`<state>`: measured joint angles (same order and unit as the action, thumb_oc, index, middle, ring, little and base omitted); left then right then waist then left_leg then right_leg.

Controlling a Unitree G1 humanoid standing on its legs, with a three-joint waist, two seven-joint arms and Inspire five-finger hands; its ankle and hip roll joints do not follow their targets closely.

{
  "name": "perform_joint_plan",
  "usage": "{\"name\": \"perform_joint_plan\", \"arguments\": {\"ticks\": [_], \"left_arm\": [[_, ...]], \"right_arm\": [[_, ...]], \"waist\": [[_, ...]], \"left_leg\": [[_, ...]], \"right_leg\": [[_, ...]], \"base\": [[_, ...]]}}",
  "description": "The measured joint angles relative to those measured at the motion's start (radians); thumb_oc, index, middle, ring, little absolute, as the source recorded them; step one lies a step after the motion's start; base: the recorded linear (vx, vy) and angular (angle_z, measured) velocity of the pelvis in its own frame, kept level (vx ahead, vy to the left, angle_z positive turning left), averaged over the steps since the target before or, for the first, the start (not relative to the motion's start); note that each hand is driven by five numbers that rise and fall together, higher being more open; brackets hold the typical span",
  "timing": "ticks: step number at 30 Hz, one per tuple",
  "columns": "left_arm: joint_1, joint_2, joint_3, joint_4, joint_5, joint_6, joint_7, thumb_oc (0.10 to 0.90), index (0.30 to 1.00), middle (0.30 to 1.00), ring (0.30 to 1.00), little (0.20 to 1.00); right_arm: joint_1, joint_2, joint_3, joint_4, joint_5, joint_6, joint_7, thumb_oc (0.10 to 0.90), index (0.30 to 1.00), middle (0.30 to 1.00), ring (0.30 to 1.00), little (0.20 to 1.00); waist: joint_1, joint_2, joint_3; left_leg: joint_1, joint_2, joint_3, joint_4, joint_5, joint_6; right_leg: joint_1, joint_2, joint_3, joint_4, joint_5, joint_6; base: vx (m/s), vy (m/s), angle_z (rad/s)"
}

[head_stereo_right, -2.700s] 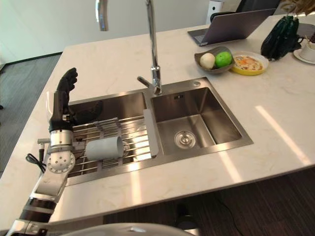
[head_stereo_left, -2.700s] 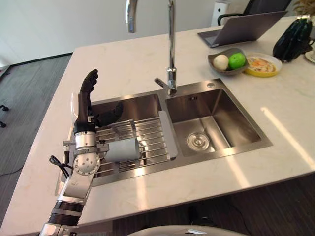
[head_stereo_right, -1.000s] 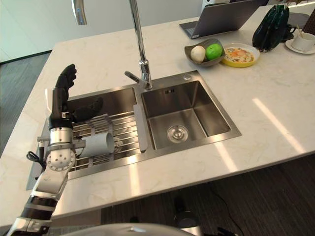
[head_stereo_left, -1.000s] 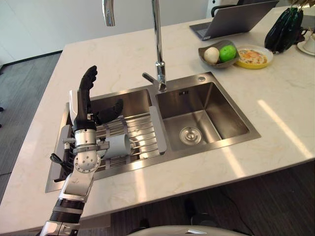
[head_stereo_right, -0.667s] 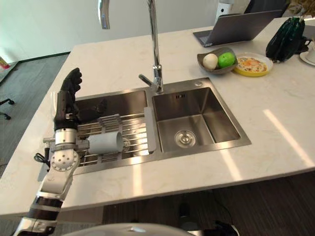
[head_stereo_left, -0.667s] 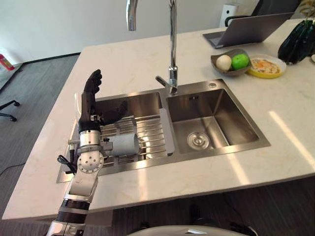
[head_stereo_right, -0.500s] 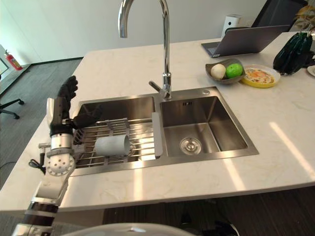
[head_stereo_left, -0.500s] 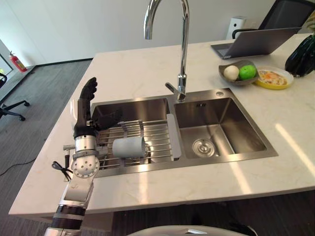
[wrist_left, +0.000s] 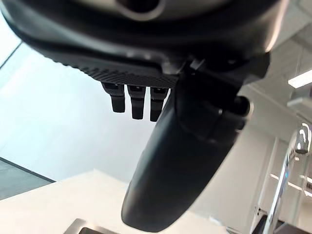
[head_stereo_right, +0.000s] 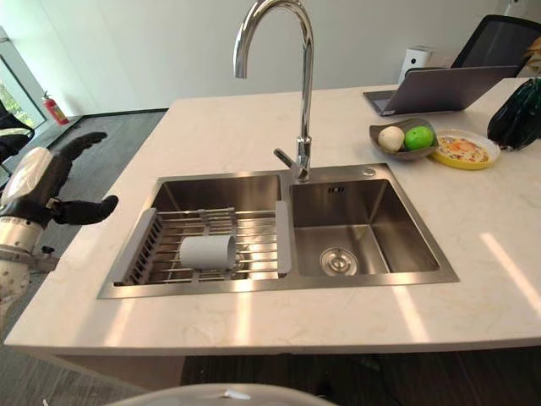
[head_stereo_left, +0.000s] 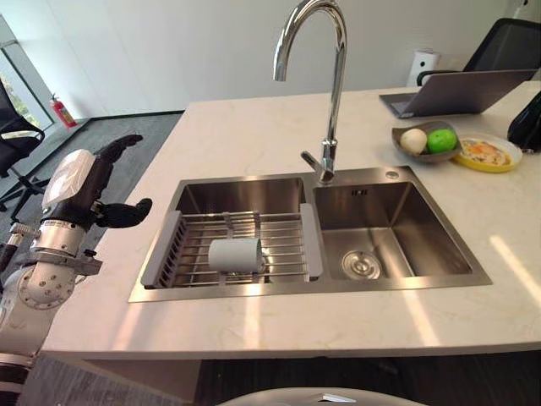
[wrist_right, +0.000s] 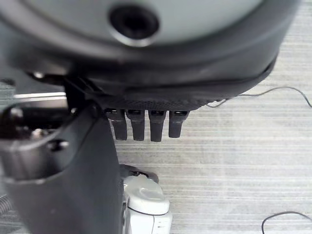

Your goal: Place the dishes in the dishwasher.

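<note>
One cup [head_stereo_left: 235,255] on sink rack [head_stereo_left: 279,227]; L hand [head_stereo_left: 80,182] open, empty.

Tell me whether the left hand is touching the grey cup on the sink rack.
Apart. In the left eye view the left hand hovers off the counter's left edge, bare countertop between it and the grey cup.

- The laptop [head_stereo_left: 461,91] is cut off at the picture's right edge.
- The dark bag [head_stereo_right: 520,114] is cropped there too.
- The yellow plate [head_stereo_left: 484,153] holds food too small to identify.
</note>
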<state>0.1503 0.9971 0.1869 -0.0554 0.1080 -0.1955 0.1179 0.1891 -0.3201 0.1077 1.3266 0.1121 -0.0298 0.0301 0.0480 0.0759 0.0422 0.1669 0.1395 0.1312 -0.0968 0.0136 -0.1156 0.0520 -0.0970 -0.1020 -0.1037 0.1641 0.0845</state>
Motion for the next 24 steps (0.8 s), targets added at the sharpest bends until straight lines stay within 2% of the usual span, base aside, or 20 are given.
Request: {"name": "perform_joint_plan", "arguments": {"ticks": [1, 4, 7, 10, 13, 16, 20, 24], "left_arm": [[0.001, 0.076, -0.031, -0.022, -0.001, 0.0, -0.057, 0.8, 0.9, 0.9, 0.9, 0.9], [-0.003, 0.157, -0.085, -0.109, -0.023, 0.001, -0.152, 0.8, 0.9, 0.9, 0.9, 0.9], [-0.027, 0.18, -0.158, -0.197, -0.031, -0.018, -0.235, 0.8, 0.9, 0.9, 0.9, 0.9], [-0.143, 0.185, -0.305, -0.219, -0.024, -0.013, -0.286, 0.8, 0.9, 0.9, 0.9, 0.9], [-0.2, 0.153, -0.378, -0.222, -0.018, 0.006, -0.328, 0.8, 0.9, 0.9, 0.9, 0.9], [-0.228, 0.123, -0.4, -0.22, 0.005, 0.022, -0.36, 0.8, 0.9, 0.9, 0.9, 0.9], [-0.323, -0.011, -0.457, -0.157, 0.091, 0.051, -0.367, 0.8, 0.9, 0.9, 0.9, 0.9], [-0.348, -0.044, -0.484, -0.106, 0.142, 0.063, -0.365, 0.8, 0.9, 0.9, 0.9, 0.9]], "right_arm": [[-0.002, 0.0, 0.022, -0.006, -0.003, 0.003, 0.011, 0.8, 0.9, 0.9, 0.9, 0.9], [-0.004, 0.0, 0.041, -0.016, -0.031, 0.006, 0.018, 0.8, 0.9, 0.9, 0.9, 0.9], [-0.017, 0.002, 0.059, -0.023, -0.032, 0.011, 0.026, 0.8, 0.9, 0.9, 0.9, 0.9], [-0.035, -0.001, 0.07, -0.022, -0.034, 0.019, 0.026, 0.8, 0.9, 0.9, 0.9, 0.9], [-0.05, -0.007, 0.071, -0.02, -0.034, 0.024, 0.026, 0.8, 0.9, 0.9, 0.9, 0.9], [-0.051, -0.011, 0.071, -0.021, -0.035, 0.026, 0.028, 0.8, 0.9, 0.9, 0.9, 0.9], [-0.067, -0.017, 0.07, -0.005, -0.044, 0.034, 0.036, 0.8, 0.9, 0.9, 0.9, 0.9], [-0.075, -0.022, 0.069, -0.006, -0.072, 0.041, 0.038, 0.8, 0.9, 0.9, 0.9, 0.9]], "waist": [[0.0, -0.008, -0.003], [0.0, -0.017, -0.007], [-0.008, -0.022, -0.012], [-0.01, -0.021, -0.01], [-0.03, -0.011, -0.005], [-0.055, -0.003, 0.001], [-0.05, 0.006, 0.004], [-0.06, 0.014, 0.008]], "left_leg": [[-0.001, -0.002, 0.0, 0.0, 0.0, 0.0], [-0.002, -0.007, 0.002, 0.0, 0.002, 0.002], [0.0, -0.009, 0.004, 0.0, 0.004, 0.004], [0.0, -0.009, 0.004, 0.0, 0.007, 0.003], [0.003, -0.008, 0.008, 0.0, 0.01, 0.004], [0.006, -0.006, 0.017, 0.0, 0.009, 0.003], [0.009, -0.007, 0.016, 0.0, 0.01, 0.003], [0.01, -0.006, 0.023, 0.0, 0.01, 0.003]], "right_leg": [[-0.001, -0.002, -0.001, 0.0, 0.001, 0.001], [-0.001, -0.009, 0.0, 0.0, 0.002, 0.002], [-0.001, -0.01, 0.002, 0.002, 0.003, 0.005], [0.0, -0.009, 0.002, 0.002, 0.004, 0.006], [0.001, -0.009, 0.003, 0.002, 0.004, 0.006], [0.002, -0.007, 0.006, 0.0, 0.005, 0.007], [0.004, -0.008, 0.006, 0.0, 0.006, 0.008], [0.0, -0.007, 0.011, 0.0, 0.008, 0.01]], "base": [[-0.03, -0.005, 0.05], [-0.01, 0.0, 0.01], [-0.02, -0.01, -0.01], [0.0, 0.0, 0.0], [0.0, -0.003, -0.02], [-0.01, -0.007, -0.04], [0.0, -0.002, -0.01], [-0.01, -0.005, -0.05]]}}
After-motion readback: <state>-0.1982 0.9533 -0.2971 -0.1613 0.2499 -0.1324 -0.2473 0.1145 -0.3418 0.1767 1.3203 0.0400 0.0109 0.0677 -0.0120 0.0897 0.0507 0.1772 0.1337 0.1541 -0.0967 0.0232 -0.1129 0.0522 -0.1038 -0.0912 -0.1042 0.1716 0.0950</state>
